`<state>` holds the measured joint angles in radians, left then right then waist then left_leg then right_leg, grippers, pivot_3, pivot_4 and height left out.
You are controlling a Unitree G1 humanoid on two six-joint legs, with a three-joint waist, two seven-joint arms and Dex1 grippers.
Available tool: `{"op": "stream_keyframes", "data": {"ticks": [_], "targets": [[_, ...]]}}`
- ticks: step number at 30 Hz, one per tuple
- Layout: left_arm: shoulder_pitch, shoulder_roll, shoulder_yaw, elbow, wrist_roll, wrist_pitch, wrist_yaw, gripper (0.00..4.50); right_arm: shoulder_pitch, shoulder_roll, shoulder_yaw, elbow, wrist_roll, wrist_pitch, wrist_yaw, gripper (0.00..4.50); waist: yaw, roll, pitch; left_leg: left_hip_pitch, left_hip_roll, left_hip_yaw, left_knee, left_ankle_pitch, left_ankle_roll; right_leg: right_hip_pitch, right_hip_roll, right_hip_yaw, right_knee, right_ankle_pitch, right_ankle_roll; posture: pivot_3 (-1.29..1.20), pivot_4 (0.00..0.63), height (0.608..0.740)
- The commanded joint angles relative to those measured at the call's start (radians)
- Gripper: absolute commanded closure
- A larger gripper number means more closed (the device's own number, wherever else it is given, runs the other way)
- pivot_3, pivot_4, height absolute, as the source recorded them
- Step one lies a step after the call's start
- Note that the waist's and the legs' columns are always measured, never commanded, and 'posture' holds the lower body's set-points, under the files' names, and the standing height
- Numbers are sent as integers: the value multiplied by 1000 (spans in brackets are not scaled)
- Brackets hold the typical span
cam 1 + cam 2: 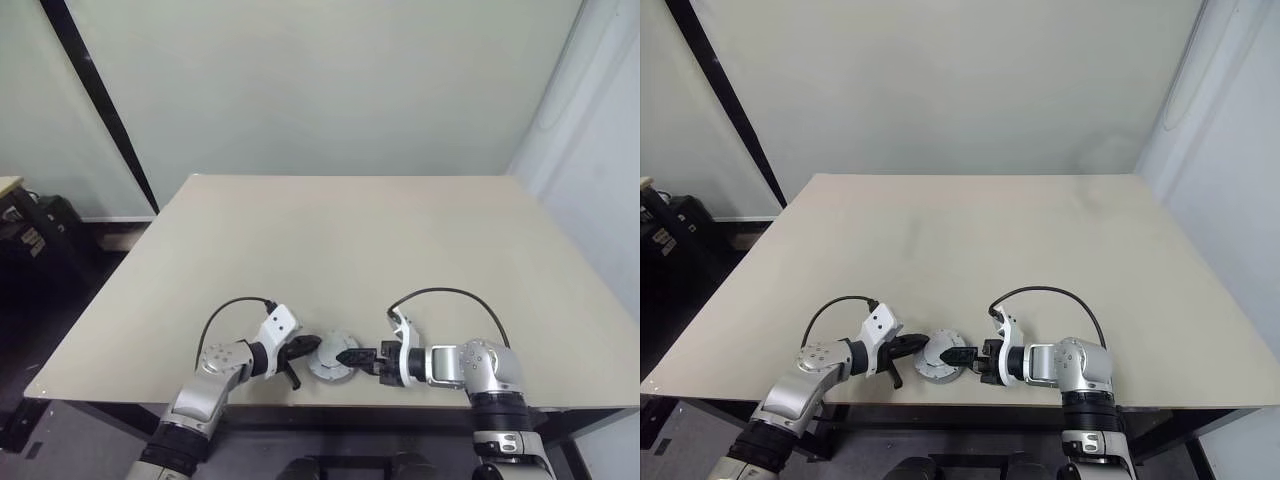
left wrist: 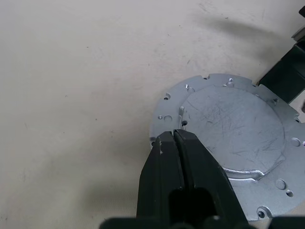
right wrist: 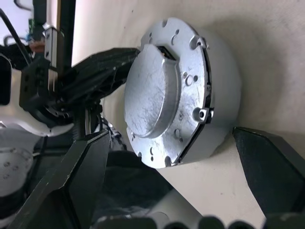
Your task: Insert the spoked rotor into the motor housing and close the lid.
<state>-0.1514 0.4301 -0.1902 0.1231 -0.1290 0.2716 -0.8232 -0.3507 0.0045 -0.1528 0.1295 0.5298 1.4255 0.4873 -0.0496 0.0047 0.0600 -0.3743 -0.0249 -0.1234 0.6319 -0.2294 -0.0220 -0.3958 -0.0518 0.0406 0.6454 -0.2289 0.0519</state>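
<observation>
I see the motor housing (image 3: 217,95), a thick round silver puck, sitting flat near the front edge of the surface. The lid (image 2: 238,133) lies on top of it, a scratched grey disc with a raised centre and small holes round its rim. It does not look fully seated, I think.

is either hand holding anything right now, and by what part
Nothing is held. The left hand is shut, its tips at the lid's edge; the right hand stands open around the motor housing.
</observation>
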Motion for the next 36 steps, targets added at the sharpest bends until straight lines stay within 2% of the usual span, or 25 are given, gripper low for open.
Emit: {"op": "stream_keyframes", "data": {"ticks": [1, 13, 36], "targets": [[9, 2, -20, -19, 9, -2, -8, 4500, -29, 26, -34, -2, 35, 1, -18, 26, 0, 0, 0, 0, 0, 0, 0, 0, 0, 0, 0, 0, 0, 0, 0, 0, 0, 740], [5, -1, -23, -17, 10, -4, -6, 4500, -21, 81, -65, -1, 49, 10, -72, 26, 0, 1, -1, 1, 1, 0, 0, 0, 0, 0, 1, 0, 1, 0, 0, 0, 0, 740], [4, -3, -17, -16, 13, -2, -5, 4500, 9, 86, -39, -17, 48, -6, -104, 26, -1, 1, -1, 6, 1, 1, -1, 0, 0, 4, 1, 1, 1, 0, 0, 0, 0, 740]]}}
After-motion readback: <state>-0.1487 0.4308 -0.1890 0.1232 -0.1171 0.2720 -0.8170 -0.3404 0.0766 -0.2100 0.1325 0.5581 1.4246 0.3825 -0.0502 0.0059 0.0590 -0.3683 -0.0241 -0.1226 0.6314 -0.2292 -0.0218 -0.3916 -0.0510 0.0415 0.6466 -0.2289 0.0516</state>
